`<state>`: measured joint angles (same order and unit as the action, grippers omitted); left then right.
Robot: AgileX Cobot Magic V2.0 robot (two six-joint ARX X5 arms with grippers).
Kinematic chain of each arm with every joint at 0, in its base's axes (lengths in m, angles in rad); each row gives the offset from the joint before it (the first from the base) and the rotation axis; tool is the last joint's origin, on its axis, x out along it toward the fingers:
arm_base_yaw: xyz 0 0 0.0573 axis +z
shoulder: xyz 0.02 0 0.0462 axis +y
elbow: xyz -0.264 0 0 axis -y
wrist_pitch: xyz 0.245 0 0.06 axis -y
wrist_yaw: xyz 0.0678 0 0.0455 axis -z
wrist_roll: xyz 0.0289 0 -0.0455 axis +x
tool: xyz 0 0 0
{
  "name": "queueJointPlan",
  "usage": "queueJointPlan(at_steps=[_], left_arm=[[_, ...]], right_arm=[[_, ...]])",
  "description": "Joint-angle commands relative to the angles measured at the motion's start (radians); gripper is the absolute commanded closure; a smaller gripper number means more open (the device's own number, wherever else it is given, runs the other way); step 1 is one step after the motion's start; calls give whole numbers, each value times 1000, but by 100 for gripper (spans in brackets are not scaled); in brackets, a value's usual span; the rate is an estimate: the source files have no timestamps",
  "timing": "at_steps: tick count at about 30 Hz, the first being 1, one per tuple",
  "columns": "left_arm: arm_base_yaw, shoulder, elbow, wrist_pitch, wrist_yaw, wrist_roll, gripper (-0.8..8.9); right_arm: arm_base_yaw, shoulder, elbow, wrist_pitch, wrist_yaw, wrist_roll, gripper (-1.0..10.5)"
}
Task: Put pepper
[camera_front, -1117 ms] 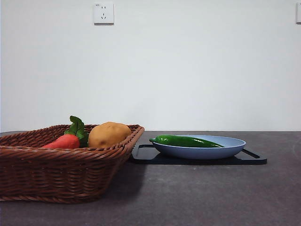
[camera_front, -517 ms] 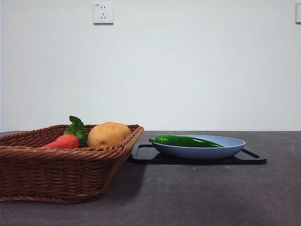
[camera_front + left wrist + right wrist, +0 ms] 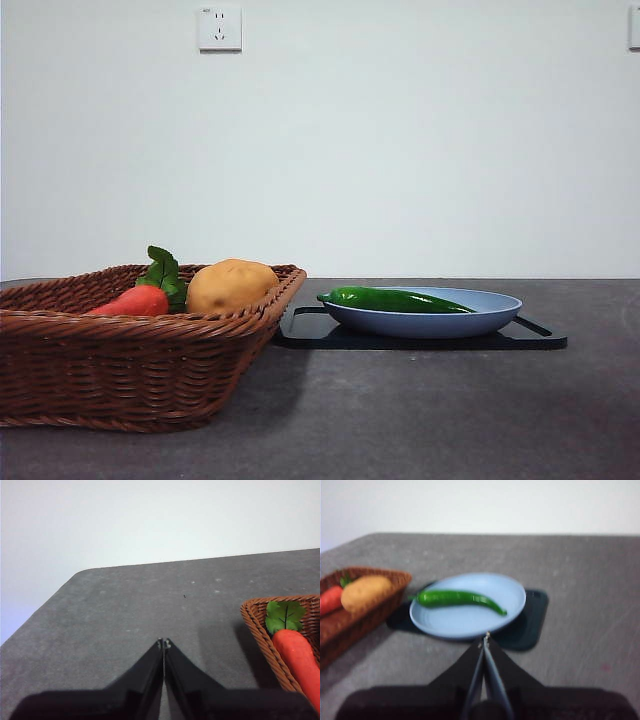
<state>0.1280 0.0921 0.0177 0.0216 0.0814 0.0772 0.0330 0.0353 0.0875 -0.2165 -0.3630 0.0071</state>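
Observation:
The green pepper lies lengthwise in a pale blue plate on a black tray; the right wrist view shows the pepper across the plate too. My right gripper is shut with nothing in it, held back from the plate's near rim. Beside the basket's corner, over bare table, my left gripper is also shut and holds nothing. Neither gripper appears in the front view.
A brown wicker basket stands left of the tray with a tan potato and a red vegetable with green leaves in it. The dark grey table stretches in front, and a white wall stands behind.

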Motion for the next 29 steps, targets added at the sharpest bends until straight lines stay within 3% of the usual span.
queueJointPlan(at_steps=[1,29], left_arm=[[5,-2,-8,8,0,-6,805],[5,-2,-8,8,0,-6,805]], right_arm=[[1,-28,-40,14,3,41,936],[2,-35,-64,17,3,59,936]])
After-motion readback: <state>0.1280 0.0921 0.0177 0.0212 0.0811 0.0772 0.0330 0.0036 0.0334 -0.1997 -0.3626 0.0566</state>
